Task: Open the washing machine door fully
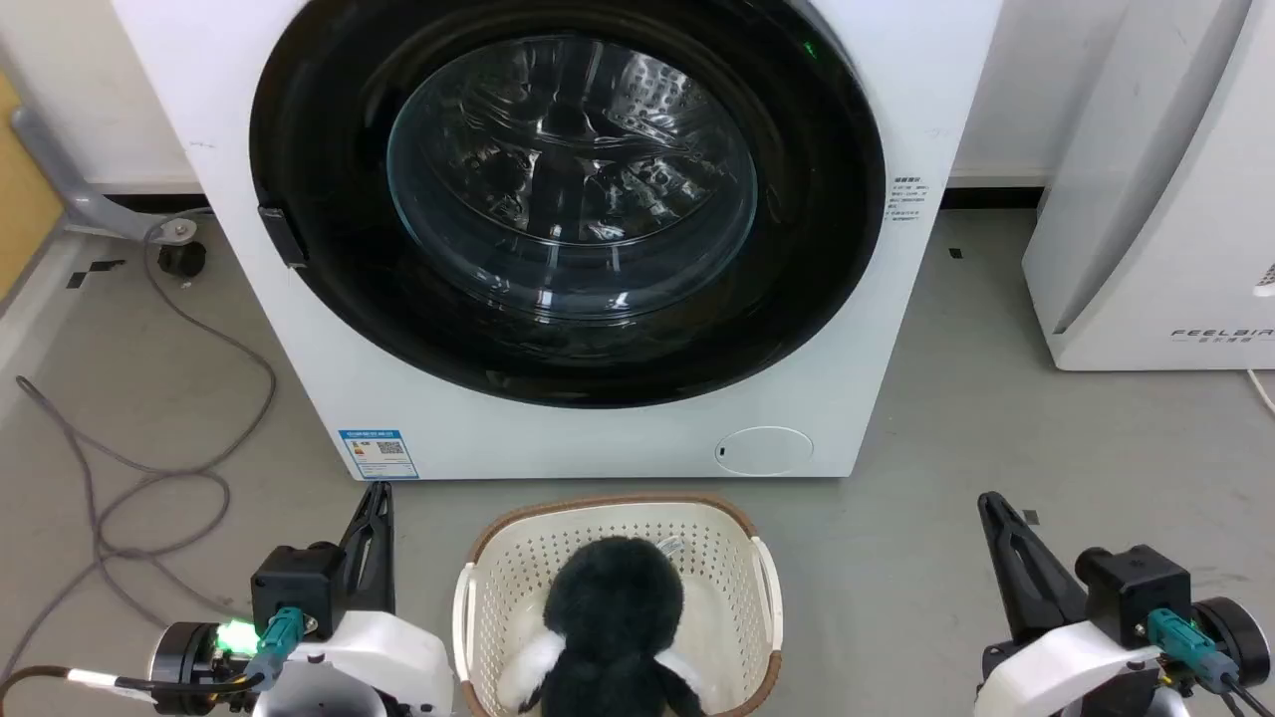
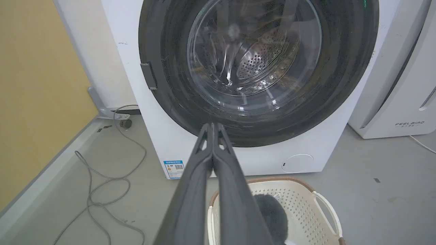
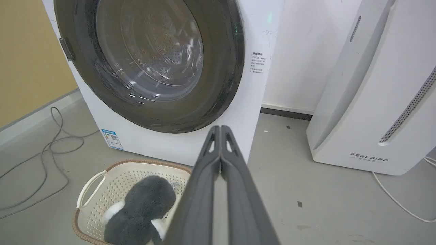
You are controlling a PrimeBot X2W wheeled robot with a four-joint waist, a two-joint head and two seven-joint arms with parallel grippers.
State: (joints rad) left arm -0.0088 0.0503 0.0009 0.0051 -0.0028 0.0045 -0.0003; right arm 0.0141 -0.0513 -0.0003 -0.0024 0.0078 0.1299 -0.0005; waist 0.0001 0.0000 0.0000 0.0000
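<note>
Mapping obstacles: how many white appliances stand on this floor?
2: the washing machine straight ahead of the robot, and the FEELBIRD unit beside it on the robot's right. Others may stand outside the frames.

Door top beyond frame edge

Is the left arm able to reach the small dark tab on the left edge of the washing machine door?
Probably yes. Nothing stands between the left gripper, shut and low, and the tab on the washing machine door; the basket sits to its right.
</note>
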